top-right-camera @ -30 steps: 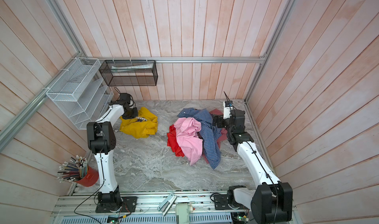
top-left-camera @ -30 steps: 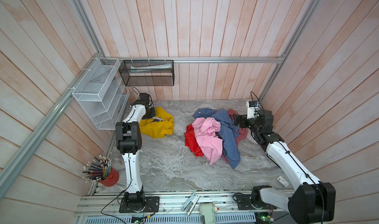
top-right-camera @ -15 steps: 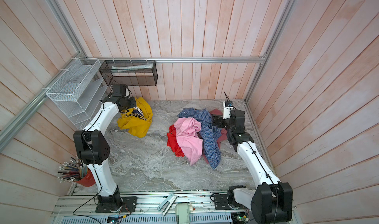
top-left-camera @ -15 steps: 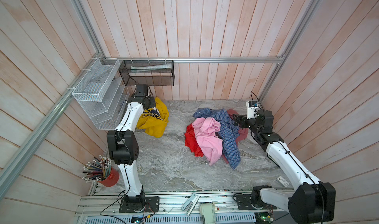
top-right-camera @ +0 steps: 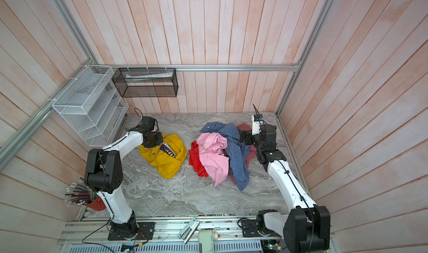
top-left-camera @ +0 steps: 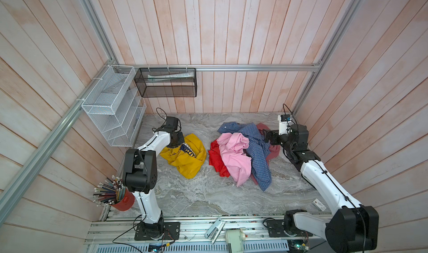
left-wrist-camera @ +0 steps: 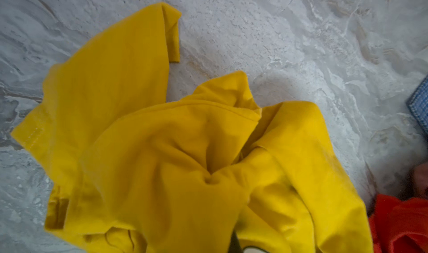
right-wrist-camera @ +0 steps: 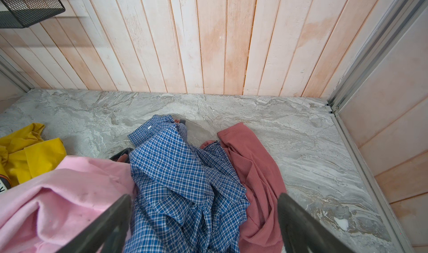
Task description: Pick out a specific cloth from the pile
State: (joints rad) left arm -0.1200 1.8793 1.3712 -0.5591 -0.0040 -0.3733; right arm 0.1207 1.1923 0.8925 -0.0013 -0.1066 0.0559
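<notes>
cloth point(top-left-camera: 188, 162) lies crumpled on the surface point(top-left-camera: 208, 194), just beside the pile point(top-left-camera: 238, 157). fabric hides the left jaws: we cannot tell their state; right jaws stand spread. we should let go fully, then lift straight up.

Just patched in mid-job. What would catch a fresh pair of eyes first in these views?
The mustard-yellow T-shirt stands out, lying alone on the left of the marble table, apart from the pile, with the left gripper over its far edge. The pile itself, pink over bright red and blue check, sits right of centre, the right gripper open beside it.
</notes>
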